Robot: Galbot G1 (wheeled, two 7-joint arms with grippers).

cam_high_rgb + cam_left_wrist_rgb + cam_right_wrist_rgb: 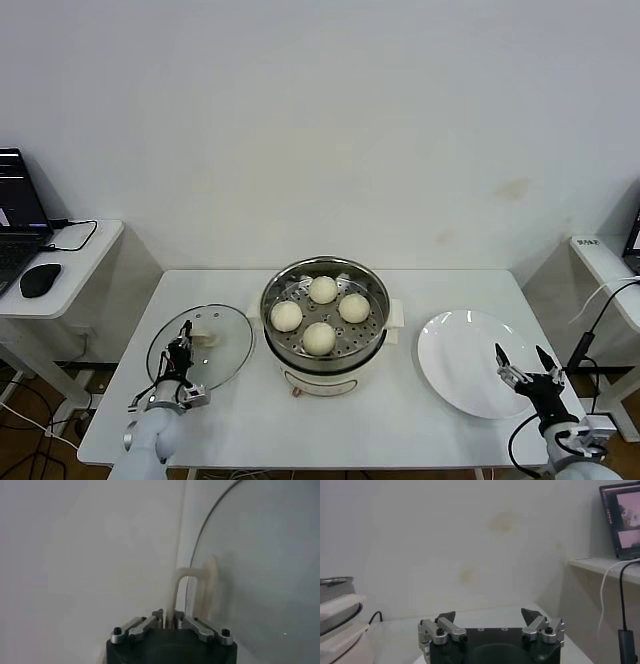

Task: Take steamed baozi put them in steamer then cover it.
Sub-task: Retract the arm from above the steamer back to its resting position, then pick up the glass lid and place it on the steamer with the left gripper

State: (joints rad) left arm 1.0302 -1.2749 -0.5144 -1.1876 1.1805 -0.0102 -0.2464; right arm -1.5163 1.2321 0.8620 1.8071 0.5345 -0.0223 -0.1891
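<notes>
White wall fills the background behind a white surface (250, 420) that carries everything at work. Off beyond the left gripper's outer side stands a side desk (70, 270) with a laptop (18, 215) and a black mouse (40, 280). Low at the surface's near left corner, the left gripper (181, 352) has its jaws pressed together on the cream handle (192, 587) of the glass lid (215, 345); the left wrist view shows the thin loop of that handle rising straight from between the closed fingertips, with the lid's curved rim beside it. The lid appears tilted, its pane spreading from the gripper toward the steamer. Just past the lid, on the left gripper's inner side, sits the steamer (325, 320), a shiny steel pot on a cream base, uncovered, roughly midway between the two grippers. On its perforated tray lie all four steamed baozi (319, 337), set in a diamond and near one another. Between the steamer and the right gripper lies a flat white plate (465, 360), with its near edge just beside that gripper. The right gripper (520, 360) hangs at the surface's near right corner, its jaws spread wide and holding nothing. A second desk edge (605, 260) with cables lies beyond its outer side.
</notes>
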